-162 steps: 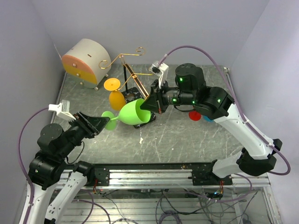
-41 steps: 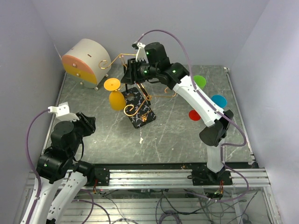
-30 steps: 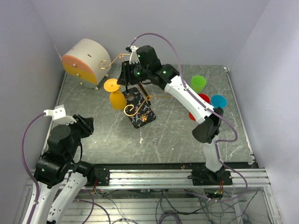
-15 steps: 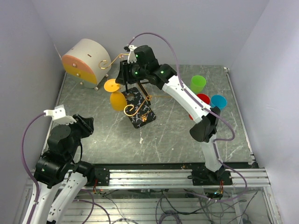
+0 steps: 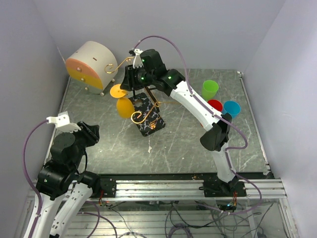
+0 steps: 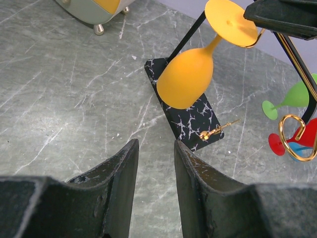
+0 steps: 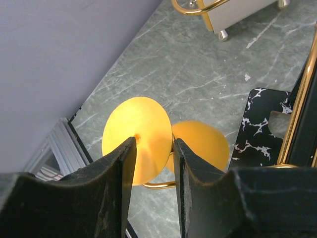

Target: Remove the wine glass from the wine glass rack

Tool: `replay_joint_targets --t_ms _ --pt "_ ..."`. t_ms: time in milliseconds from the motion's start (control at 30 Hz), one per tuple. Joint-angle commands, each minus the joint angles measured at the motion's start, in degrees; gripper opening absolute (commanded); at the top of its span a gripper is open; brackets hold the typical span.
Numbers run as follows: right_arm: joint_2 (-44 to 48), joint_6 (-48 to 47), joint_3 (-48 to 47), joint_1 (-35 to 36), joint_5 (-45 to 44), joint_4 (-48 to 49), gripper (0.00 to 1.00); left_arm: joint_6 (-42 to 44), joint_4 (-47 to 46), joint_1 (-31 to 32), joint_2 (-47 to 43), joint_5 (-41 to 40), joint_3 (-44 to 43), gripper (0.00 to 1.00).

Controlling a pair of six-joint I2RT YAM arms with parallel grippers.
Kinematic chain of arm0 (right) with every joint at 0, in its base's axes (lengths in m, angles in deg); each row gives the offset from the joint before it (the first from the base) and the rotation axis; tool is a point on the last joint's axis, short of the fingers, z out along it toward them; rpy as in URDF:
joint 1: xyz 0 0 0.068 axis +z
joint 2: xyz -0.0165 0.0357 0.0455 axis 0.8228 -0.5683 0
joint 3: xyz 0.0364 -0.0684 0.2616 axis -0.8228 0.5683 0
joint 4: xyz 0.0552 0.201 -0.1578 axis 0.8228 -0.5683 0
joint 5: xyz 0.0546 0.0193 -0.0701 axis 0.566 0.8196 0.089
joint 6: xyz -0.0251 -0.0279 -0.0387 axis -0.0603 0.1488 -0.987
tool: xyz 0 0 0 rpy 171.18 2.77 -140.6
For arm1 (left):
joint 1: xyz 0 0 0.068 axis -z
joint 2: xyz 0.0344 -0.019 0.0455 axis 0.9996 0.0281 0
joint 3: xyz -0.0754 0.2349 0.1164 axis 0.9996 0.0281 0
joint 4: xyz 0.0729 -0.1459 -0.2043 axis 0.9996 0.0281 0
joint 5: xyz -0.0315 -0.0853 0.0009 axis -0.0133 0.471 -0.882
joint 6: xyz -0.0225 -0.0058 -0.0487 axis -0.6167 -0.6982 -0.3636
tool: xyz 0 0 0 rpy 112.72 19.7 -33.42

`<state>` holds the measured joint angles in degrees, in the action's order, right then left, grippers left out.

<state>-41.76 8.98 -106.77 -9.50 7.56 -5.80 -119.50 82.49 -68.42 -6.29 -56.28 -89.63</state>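
An orange wine glass (image 5: 124, 106) hangs upside down by its round foot (image 5: 118, 90) from a gold arm of the wine glass rack (image 5: 148, 118), which has a black marble base. My right gripper (image 5: 128, 82) is open right at that foot. In the right wrist view the foot (image 7: 136, 134) and the bowl (image 7: 204, 141) show just beyond the gripper (image 7: 152, 148), between its spread fingers. My left gripper (image 5: 91, 131) is open and empty, raised at the near left. Its view (image 6: 156, 148) shows the glass (image 6: 185, 79) and the rack base (image 6: 190, 121) ahead.
A round beige-and-orange drawer box (image 5: 90, 66) stands at the back left. Green (image 5: 210, 89), red (image 5: 214, 104) and blue (image 5: 231, 108) glasses stand at the right. A gold scroll (image 5: 140, 117) of the rack reaches toward the front. Walls close in on three sides.
The green glass that my right gripper held now stands at the right. My right gripper swung to the rack and has edged left to the orange glass's foot. The left arm pulled back.
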Motion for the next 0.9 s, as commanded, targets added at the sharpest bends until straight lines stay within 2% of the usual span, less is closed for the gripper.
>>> replay_joint_targets --t_ms 0,433,867 --pt "1.8 1.1 0.7 0.7 1.9 2.7 0.36 -0.3 -0.6 -0.2 -0.6 -1.3 0.0 0.45" --pt "3.9 2.3 2.2 1.5 3.2 4.5 0.31 -0.2 -0.7 -0.2 -0.8 -1.3 0.0 0.45" --pt "5.7 2.4 4.4 1.7 3.5 5.7 0.31 -0.2 -0.7 -0.2 -0.6 -1.3 0.1 0.45"
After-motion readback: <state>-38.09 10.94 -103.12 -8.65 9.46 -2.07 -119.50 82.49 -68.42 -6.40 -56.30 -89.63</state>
